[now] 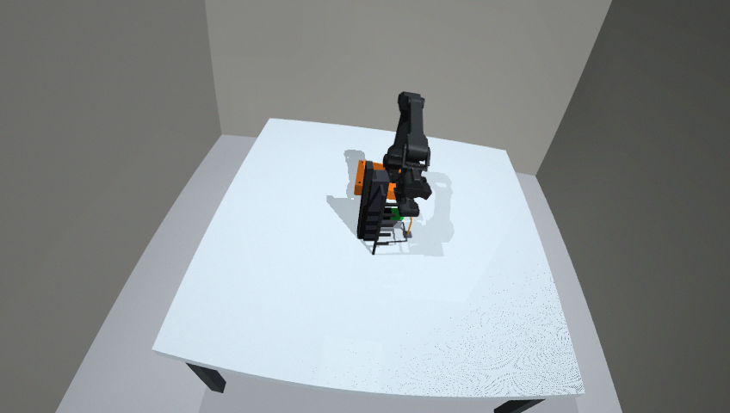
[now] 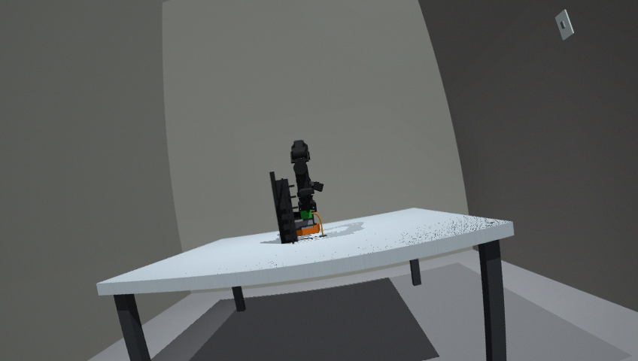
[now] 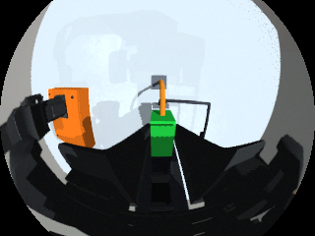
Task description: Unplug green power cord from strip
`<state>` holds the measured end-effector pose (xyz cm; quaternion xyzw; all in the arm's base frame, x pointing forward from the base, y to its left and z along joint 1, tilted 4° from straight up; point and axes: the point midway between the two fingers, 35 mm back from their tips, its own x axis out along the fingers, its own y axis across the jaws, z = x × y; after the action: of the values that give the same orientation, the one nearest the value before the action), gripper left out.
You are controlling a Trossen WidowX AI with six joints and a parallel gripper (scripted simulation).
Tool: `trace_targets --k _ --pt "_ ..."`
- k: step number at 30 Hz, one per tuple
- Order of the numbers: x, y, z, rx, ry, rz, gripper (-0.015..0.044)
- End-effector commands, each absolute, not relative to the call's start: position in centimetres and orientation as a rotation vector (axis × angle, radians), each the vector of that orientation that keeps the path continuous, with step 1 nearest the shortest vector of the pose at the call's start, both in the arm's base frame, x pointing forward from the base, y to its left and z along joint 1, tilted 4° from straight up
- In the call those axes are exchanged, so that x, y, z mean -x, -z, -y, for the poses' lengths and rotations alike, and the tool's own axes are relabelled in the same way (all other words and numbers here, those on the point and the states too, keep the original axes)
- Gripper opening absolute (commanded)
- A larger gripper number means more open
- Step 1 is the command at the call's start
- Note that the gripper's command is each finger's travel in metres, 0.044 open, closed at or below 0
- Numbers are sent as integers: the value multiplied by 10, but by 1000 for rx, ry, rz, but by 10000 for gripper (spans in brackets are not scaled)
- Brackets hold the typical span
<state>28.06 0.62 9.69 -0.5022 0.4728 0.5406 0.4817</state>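
Observation:
The green plug (image 1: 394, 212) (image 2: 306, 214) (image 3: 162, 140) is at the side of the black upright power strip (image 1: 368, 217) (image 2: 286, 219), pointing toward it. Whether its prongs are in a socket cannot be told. An orange cord (image 1: 410, 225) (image 2: 321, 225) (image 3: 162, 98) runs from the plug's outer end and curves down toward the table. My gripper (image 1: 402, 211) (image 2: 307, 210) (image 3: 161, 128) is shut on the green plug, with one black finger against each side in the wrist view. The arm covers part of the plug in the top view.
An orange block (image 1: 360, 176) (image 2: 308, 230) (image 3: 72, 115) stands behind the strip, near the arm. A small grey block (image 1: 407, 235) (image 3: 158, 79) sits at the cord's far end. A thin dark wire frame (image 3: 209, 115) is beside the plug. Several dark bars stick out from the strip.

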Motion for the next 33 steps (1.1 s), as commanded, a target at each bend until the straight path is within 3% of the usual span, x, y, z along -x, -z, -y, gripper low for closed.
trace_targets --k 1,29,33 --pt "-281 -98 -13 1223 -1319 -1149 0" --pt "-276 -100 -59 1222 -1323 -1147 0" --pt "-276 -98 -48 1224 -1324 -1149 105"
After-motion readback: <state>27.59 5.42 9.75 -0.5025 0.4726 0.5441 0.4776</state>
